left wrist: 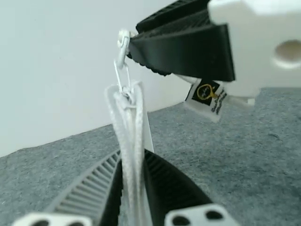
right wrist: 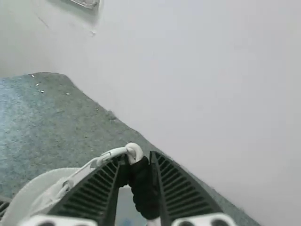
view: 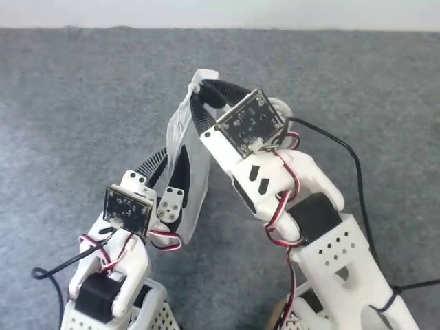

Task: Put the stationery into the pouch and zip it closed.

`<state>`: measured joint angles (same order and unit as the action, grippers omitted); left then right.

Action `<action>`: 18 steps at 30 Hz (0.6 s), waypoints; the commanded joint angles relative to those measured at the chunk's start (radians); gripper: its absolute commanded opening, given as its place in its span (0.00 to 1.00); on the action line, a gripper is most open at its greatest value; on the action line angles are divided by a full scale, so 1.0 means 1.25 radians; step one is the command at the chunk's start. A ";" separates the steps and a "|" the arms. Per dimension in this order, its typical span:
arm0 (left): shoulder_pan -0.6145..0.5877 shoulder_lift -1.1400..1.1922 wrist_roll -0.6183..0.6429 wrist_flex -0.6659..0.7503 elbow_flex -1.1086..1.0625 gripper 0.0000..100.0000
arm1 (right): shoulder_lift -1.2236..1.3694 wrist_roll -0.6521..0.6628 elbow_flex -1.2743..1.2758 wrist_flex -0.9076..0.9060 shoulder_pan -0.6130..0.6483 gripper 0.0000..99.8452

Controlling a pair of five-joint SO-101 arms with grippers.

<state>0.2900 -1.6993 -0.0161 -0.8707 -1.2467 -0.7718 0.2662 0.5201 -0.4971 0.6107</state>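
- The pouch (view: 198, 165) is white and see-through. It hangs up in the air between the two arms, above the grey mat (view: 69, 103).
- The left gripper (view: 172, 161) has the low end of the pouch. Its jaws are squeezed tight on it.
- The left wrist view shows this up close: the pouch's thin edge (left wrist: 129, 141) stands up between the black ribbed fingers (left wrist: 94, 188).
- That view also shows the white zip tab (left wrist: 123, 41) and its little metal ring at the top of the pouch. In the high view this spot shows at the right gripper's tips.
- The right gripper (view: 201, 96) is at the top end of the pouch. Its jaws are closed, with the zip tab pinched at their tips.
- In the right wrist view the zip tab (right wrist: 123, 152) curls over the tips. A black lump sits between the jaws, and I cannot tell what it is.
- A black cable (view: 344, 148) and red and white wires (view: 285, 199) run along the right arm.
- A white wall (right wrist: 211, 70) stands behind the mat.
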 commanded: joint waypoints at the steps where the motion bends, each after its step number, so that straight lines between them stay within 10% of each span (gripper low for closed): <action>1: 0.000 -0.010 -0.006 -0.009 -0.007 0.01 | -0.008 -0.004 -0.007 0.039 -0.042 0.01; 18: -0.001 -0.011 0.076 -0.060 0.095 0.17 | -0.164 0.055 0.064 -0.136 0.110 0.01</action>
<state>0.2900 -1.7085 0.0621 -0.9705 -1.1976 -0.9237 0.3199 0.5999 -0.6490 0.7211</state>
